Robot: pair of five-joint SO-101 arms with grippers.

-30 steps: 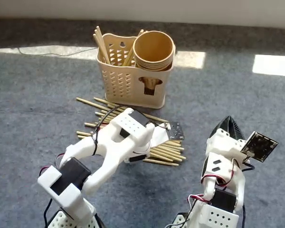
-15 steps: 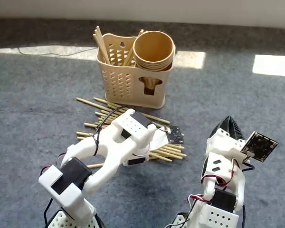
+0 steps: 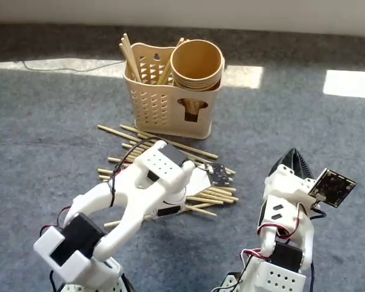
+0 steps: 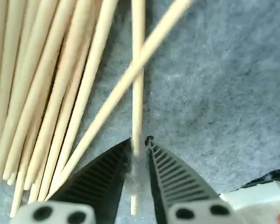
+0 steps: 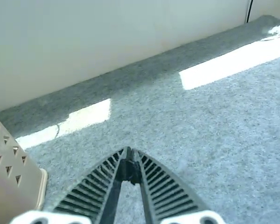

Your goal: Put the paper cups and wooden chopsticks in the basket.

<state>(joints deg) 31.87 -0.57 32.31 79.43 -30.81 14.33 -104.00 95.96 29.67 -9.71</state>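
Jaws of the left gripper are slightly open around a single chopstick, close to one of its ends, so most of its length juts out ahead of them. A second chopstick crosses it at a slant and seems to lie on top, and the loose pile lies just beside.

I judge the step in hand to be the grasp. Then raise slowly and straight up, so the second chopstick slides off rather than flicking away. Hold firmly, since a stick gripped near its end will want to swing down. Tip it toward upright before the drop.

In the high view the basket stands at upper centre. The paper cups are stacked in its right part and some upright chopsticks stand in its left part. That left part looks the better target, entered from above so the tip clears the rim. The loose pile sits mid-frame between the basket and the left arm, near the basket's foot, so the path is short.

Grey tabletop lies open to the left and right of the basket. The right gripper rests at lower right, jaws closed on nothing, well apart from the pile and out of the way.
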